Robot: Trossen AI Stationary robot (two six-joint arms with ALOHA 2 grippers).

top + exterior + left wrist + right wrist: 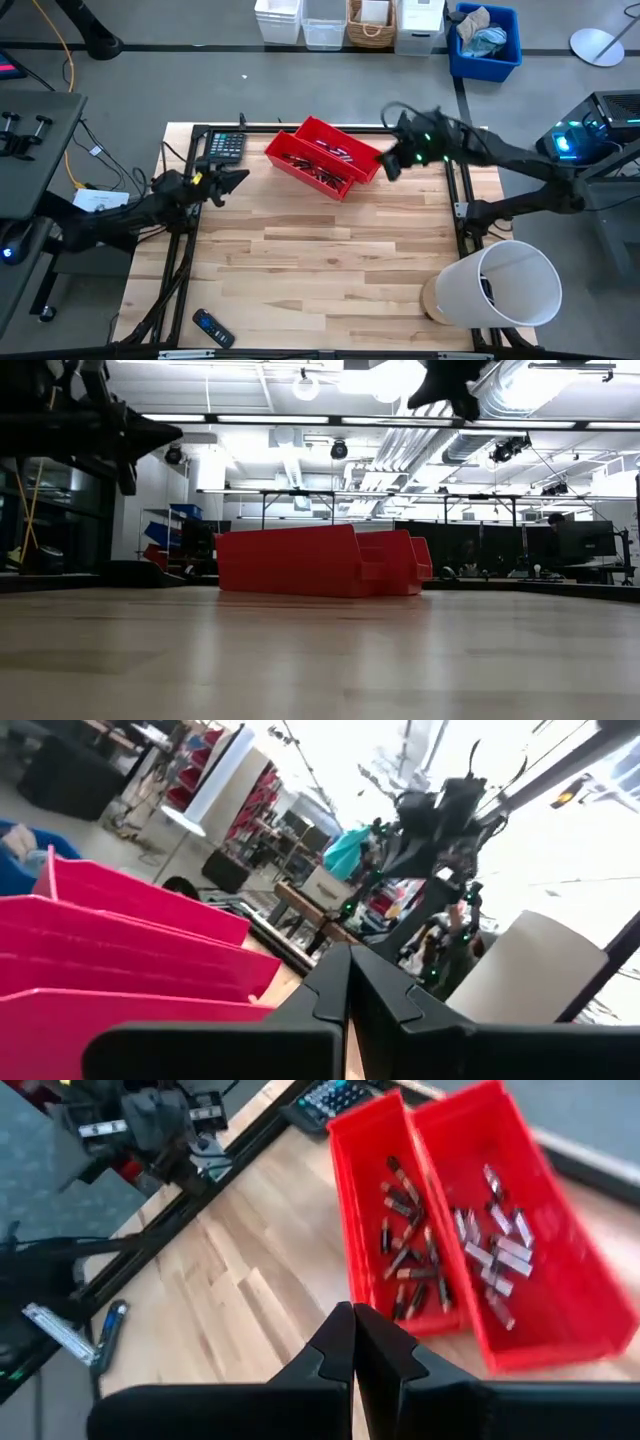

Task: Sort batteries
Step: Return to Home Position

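At the table's (320, 270) near edge, the high view has a remote control (213, 328) at 7 o'clock from the table's centre and a large white cylinder (505, 285) at 4 o'clock. Farther in, the left gripper (238, 180) sits at 10 o'clock and the right gripper (390, 168) at 1 o'clock. Each wrist view shows its own two fingers pressed tip to tip, left (348, 960) and right (352, 1318). At 12 o'clock two red bins stand side by side and touching, the nearer bin (272, 150) and the farther bin (312, 124). A calculator (226, 146) lies beyond at 11 o'clock. The batteries lie inside the bins, and only the downward-looking views show them. The right wrist view is clearest: dark batteries (405, 1260) scattered in the nearer bin and silvery batteries (500, 1255) in the farther one. The low view gives only the bins' solid red walls (290, 560), with both grippers hanging well above the tabletop. The left wrist view likewise meets just the bins' outer walls, with the right arm and the white cylinder behind. From the bins, the right gripper's shut fingers lie at 3 o'clock, near the farther bin's end, and the left gripper's at 9 o'clock. Both are apart from every battery.
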